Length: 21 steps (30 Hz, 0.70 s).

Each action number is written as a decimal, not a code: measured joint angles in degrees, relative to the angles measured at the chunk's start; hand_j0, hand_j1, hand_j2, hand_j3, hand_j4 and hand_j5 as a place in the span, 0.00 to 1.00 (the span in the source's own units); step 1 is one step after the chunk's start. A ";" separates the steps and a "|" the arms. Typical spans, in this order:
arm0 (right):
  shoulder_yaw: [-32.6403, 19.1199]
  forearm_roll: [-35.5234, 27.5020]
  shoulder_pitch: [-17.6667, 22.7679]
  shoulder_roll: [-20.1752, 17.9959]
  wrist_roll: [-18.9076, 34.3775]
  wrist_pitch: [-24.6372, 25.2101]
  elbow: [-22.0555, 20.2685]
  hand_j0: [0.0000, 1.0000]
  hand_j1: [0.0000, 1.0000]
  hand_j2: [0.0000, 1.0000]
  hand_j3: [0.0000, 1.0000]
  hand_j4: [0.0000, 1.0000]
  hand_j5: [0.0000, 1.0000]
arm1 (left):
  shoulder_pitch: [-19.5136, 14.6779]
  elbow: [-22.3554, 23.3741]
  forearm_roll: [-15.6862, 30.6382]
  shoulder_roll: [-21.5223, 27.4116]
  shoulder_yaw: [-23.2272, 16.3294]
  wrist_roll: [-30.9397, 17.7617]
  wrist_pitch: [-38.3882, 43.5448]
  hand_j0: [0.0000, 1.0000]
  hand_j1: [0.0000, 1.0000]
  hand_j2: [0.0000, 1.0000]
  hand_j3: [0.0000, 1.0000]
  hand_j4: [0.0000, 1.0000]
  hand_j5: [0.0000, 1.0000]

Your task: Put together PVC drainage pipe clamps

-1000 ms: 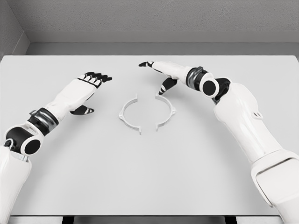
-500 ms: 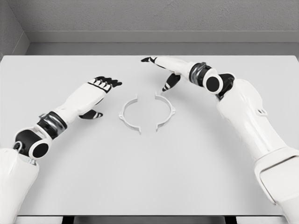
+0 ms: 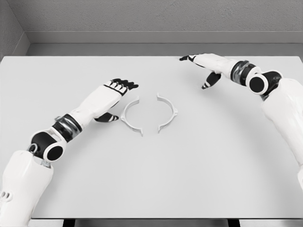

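White on pale grey is pretty much all that's seen here, so the contrast is low. Nearest, the left arm's shoulder shell is cut off by the lower left corner, and the right arm's upper part runs out of the right edge. The table fills most of the view, its near edge only just caught at the bottom.

Around the middle, two clamp halves are laid flat, facing each other like brackets with a gap left between their ends: the left clamp half and the right clamp half. Being white on a light top, they're traced mostly by their thin shadows, and their end tabs are hard to make out.

The left hand is held just beside the left clamp half, with its black fingertips gently bent and nothing gripped. Whether the thumb is touching the clamp can't be told.

Further back and to the right, the right hand is kept well apart from both halves, fingers loosely extended, empty too, its thumb pointed down. Beyond the table's far edge, a grey wall is seen.
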 measured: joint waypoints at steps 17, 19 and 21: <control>1.74 0.04 0.18 -3.12 0.47 0.04 -3.28 1.00 1.00 1.00 1.00 1.00 1.00 | -1.76 3.75 -0.55 -0.56 -0.18 -0.08 0.89 1.00 1.00 1.00 1.00 1.00 1.00; 1.77 0.04 0.18 -3.12 0.48 0.05 -3.30 1.00 1.00 1.00 1.00 1.00 1.00 | -1.76 3.89 -0.64 -0.61 -0.25 -0.08 0.88 1.00 1.00 1.00 1.00 1.00 1.00; 1.79 0.04 0.18 -3.07 0.48 0.05 -3.31 1.00 1.00 1.00 1.00 1.00 1.00 | -1.84 3.95 -0.69 -0.67 -0.29 -0.08 0.90 1.00 1.00 1.00 1.00 1.00 1.00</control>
